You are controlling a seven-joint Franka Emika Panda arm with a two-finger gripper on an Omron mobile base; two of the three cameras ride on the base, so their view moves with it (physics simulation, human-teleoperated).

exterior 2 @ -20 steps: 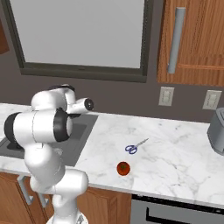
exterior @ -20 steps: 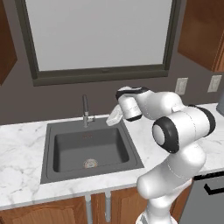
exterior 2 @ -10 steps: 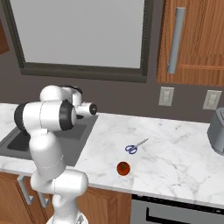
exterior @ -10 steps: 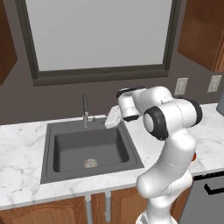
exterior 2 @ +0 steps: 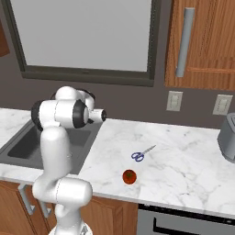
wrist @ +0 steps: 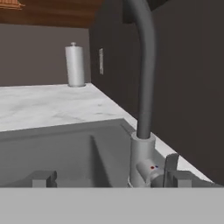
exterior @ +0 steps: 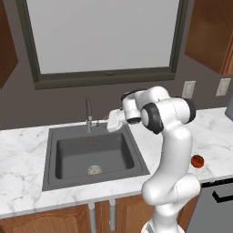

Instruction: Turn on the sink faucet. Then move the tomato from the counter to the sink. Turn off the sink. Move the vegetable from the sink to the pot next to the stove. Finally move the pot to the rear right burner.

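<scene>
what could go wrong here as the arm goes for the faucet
1. The open gripper sits just right of the faucet; in the hand view the small handle is low and off to one side, so the fingers may pass it or push the spout instead.
2. The tomato lies near the counter's front edge, with scissors close by; a careless pickup later could roll it off.

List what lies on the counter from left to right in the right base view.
Sink → tomato → scissors → grey appliance at the right edge.
</scene>
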